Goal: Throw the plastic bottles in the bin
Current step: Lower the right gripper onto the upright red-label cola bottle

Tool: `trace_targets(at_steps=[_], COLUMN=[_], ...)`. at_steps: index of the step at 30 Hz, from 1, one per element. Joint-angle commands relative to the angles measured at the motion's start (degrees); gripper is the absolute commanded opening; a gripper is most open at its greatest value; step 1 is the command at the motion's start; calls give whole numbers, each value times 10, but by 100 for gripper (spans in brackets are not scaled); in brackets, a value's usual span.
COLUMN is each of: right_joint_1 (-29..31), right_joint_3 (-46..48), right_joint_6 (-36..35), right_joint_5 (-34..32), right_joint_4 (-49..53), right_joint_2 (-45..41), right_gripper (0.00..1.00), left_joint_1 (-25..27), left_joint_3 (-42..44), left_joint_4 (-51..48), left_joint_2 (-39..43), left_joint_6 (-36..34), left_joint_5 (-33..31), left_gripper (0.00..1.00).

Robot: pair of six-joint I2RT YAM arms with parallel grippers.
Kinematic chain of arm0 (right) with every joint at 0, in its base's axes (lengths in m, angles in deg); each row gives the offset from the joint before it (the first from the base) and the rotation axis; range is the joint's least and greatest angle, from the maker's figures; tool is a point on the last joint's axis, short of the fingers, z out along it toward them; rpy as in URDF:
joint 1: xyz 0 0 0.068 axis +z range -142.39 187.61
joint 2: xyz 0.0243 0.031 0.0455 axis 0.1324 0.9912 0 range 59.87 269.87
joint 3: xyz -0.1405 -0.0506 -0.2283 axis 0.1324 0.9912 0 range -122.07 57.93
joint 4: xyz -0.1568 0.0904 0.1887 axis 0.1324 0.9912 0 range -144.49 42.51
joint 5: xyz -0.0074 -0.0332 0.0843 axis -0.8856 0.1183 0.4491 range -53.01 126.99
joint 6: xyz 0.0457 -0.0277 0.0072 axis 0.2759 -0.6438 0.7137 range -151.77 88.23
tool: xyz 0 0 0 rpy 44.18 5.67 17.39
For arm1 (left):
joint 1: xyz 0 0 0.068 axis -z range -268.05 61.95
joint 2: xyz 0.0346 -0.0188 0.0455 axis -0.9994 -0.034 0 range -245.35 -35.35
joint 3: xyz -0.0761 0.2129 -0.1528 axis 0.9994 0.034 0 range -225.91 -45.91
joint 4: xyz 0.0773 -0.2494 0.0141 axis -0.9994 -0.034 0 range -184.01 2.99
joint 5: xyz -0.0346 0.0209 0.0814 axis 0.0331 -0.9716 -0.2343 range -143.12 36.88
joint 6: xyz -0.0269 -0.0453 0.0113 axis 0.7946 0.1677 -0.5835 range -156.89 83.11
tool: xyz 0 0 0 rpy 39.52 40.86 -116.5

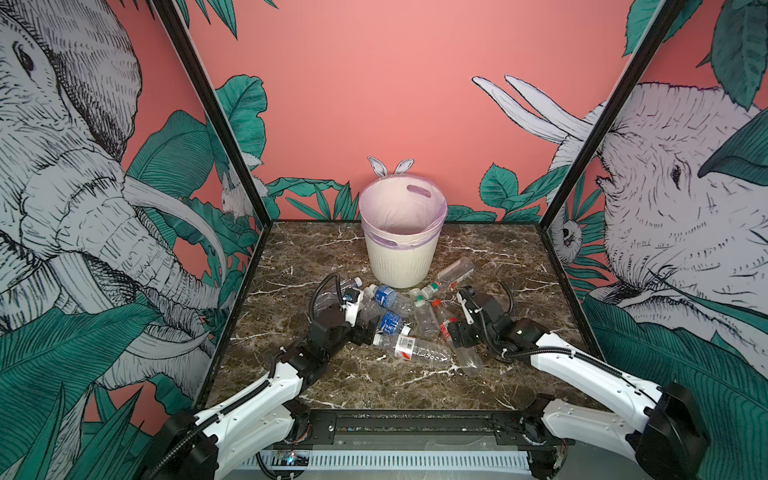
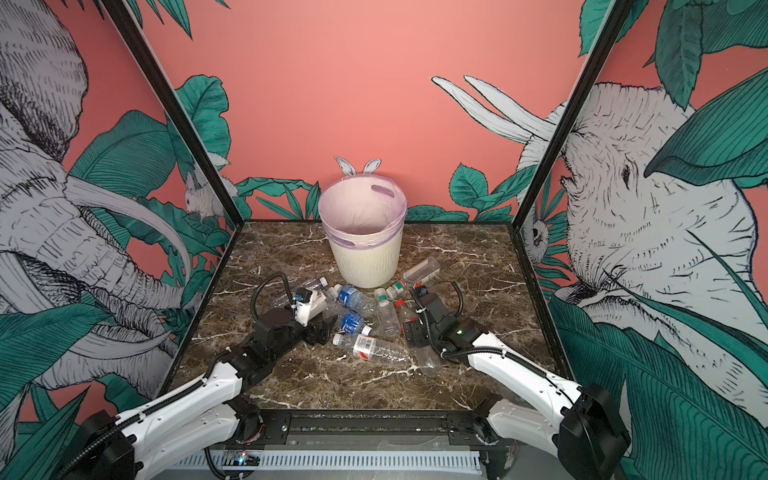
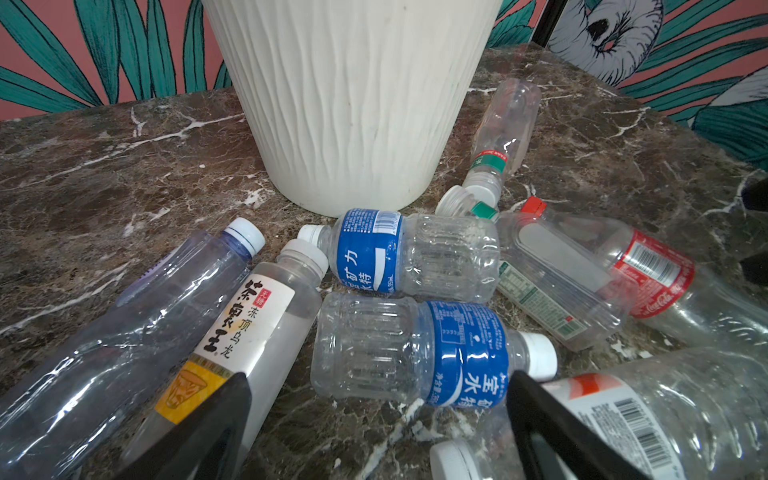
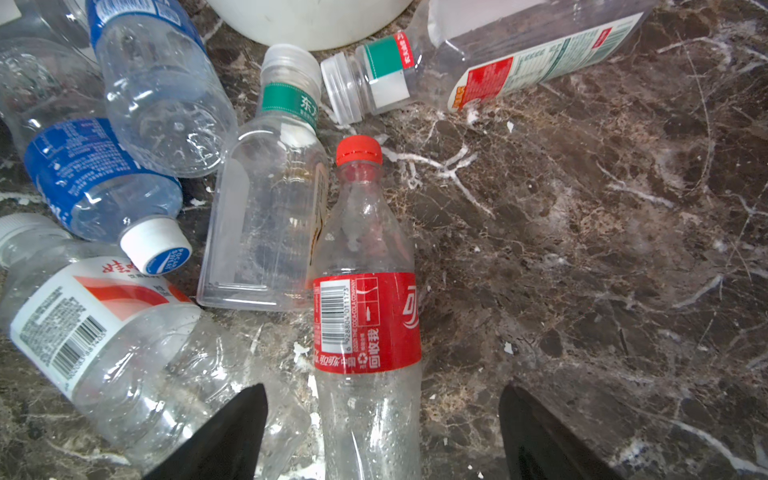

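Observation:
Several clear plastic bottles lie in a heap on the marble in front of the cream ribbed bin (image 1: 399, 266) (image 3: 353, 104). My left gripper (image 3: 374, 419) (image 1: 365, 334) hangs open low over the heap's left side. A blue-labelled bottle (image 3: 415, 353) lies just ahead of its jaws, and only marble and a white cap sit between its fingers. My right gripper (image 4: 382, 432) (image 1: 451, 334) is open too. It straddles the lower body of the red-capped, red-labelled bottle (image 4: 365, 324), with neither finger touching it.
A big bottle with a red-and-white label (image 1: 409, 349) lies nearest the front. A tea bottle with a white and yellow label (image 3: 245, 332) and a bluish bottle (image 3: 137, 332) lie left of my left jaws. Pictured walls enclose the table (image 1: 519, 270).

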Motion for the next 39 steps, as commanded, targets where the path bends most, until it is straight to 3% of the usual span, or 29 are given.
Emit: trace_targets(at_steps=[1, 14, 32, 39], right_joint_1=[10, 13, 11, 9], right_joint_3=[3, 23, -19, -21], right_joint_6=[10, 20, 18, 21], right_joint_5=[-2, -8, -31, -31], right_joint_4=[18, -3, -16, -19], right_joint_2=[10, 71, 167, 184], right_gripper=[89, 83, 74, 75], left_joint_1=[3, 3, 3, 3], left_joint_3=[14, 9, 0, -1], left_joint_4=[47, 60, 52, 52], left_joint_2=[0, -25, -40, -43], left_joint_6=[-8, -1, -4, -3], left_joint_5=[7, 9, 10, 14], left_gripper=[96, 96, 96, 96])
